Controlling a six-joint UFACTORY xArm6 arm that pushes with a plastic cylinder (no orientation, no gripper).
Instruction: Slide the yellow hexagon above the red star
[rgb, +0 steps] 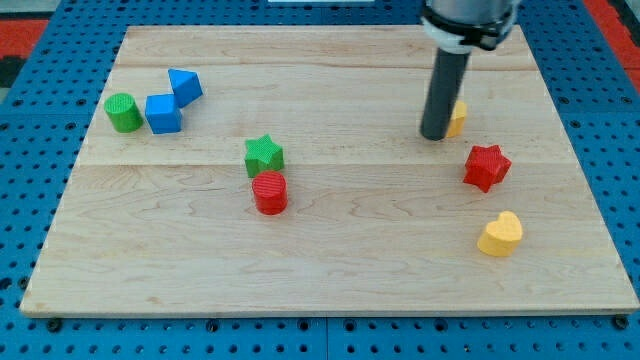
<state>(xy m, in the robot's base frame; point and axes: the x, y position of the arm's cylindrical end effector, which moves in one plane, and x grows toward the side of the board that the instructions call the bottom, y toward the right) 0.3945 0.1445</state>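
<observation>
The yellow hexagon (458, 117) lies at the view's upper right, mostly hidden behind my rod. My tip (434, 136) rests on the board touching the hexagon's left side. The red star (486, 166) lies below and to the right of the hexagon, apart from it and from my tip.
A yellow heart (500, 235) lies below the red star. A green star (263, 154) and a red cylinder (269, 192) sit near the middle left. A green cylinder (123, 112), a blue cube (162, 113) and a blue triangle (183, 85) sit at the upper left.
</observation>
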